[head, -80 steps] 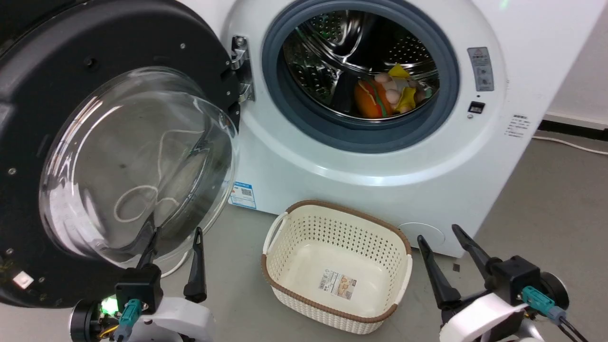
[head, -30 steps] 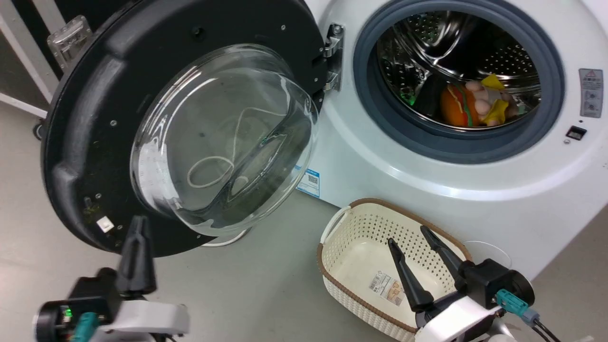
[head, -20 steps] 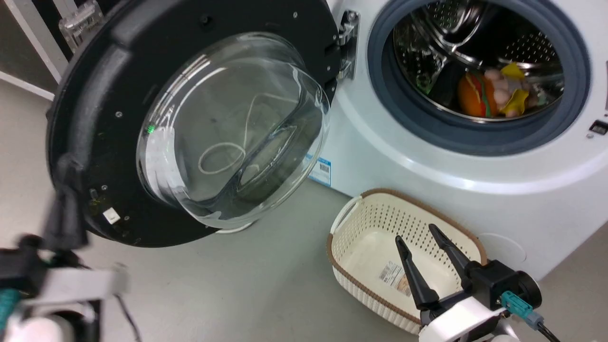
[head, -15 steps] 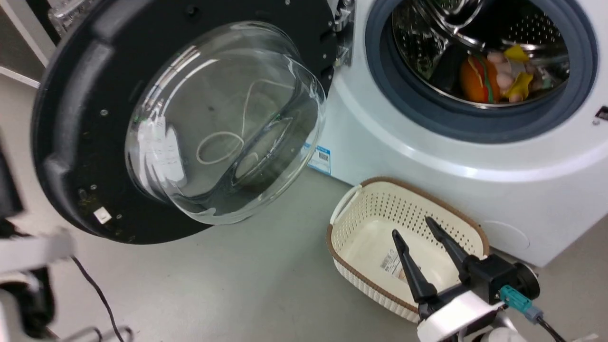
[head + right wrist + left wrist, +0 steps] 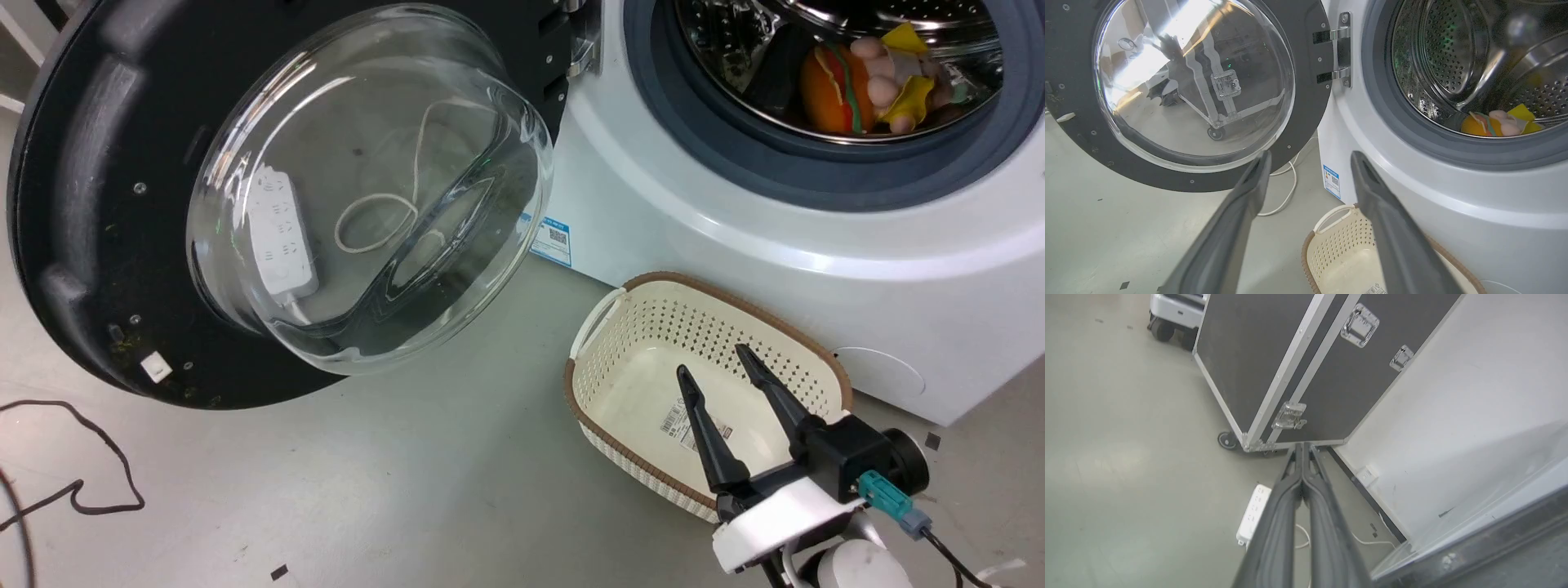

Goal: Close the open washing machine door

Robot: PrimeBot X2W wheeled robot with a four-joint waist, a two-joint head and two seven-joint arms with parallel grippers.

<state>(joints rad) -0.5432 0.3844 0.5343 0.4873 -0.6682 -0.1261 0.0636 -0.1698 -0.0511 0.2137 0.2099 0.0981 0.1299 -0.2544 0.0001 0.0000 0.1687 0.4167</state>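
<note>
Clearly the washing machine door (image 5: pixel 343 188) stands wide open, swung out on its hinge (image 5: pixel 1341 49) to the left of the washing machine (image 5: pixel 735 245), its black rim and bulging glass bowl facing the robot. The steel drum is exposed, with an orange toy (image 5: pixel 833 82) and other soft pieces lying in its bottom.

In the head view the right gripper (image 5: pixel 712 361) sits low at the lower right. Its white wrist is angled so that the two dark fingers slant up and to the left over the cream basket (image 5: pixel 653 327) on the floor before the machine. The fingers are spread well apart with nothing between them, and they touch neither basket nor door. The right wrist view looks between them at the strip of white front panel beside the hinge.

The left gripper (image 5: pixel 1302 446) points away from the machine, down toward the floor at the foot of a dark flight case (image 5: pixel 1331 355) with metal latches. Its fingers are pressed together from middle to tip and grip nothing. A white power strip (image 5: pixel 1253 512) lies on the floor just beside them in that view. A black cable (image 5: pixel 98 482) trails over the floor near the door's lower edge.
</note>
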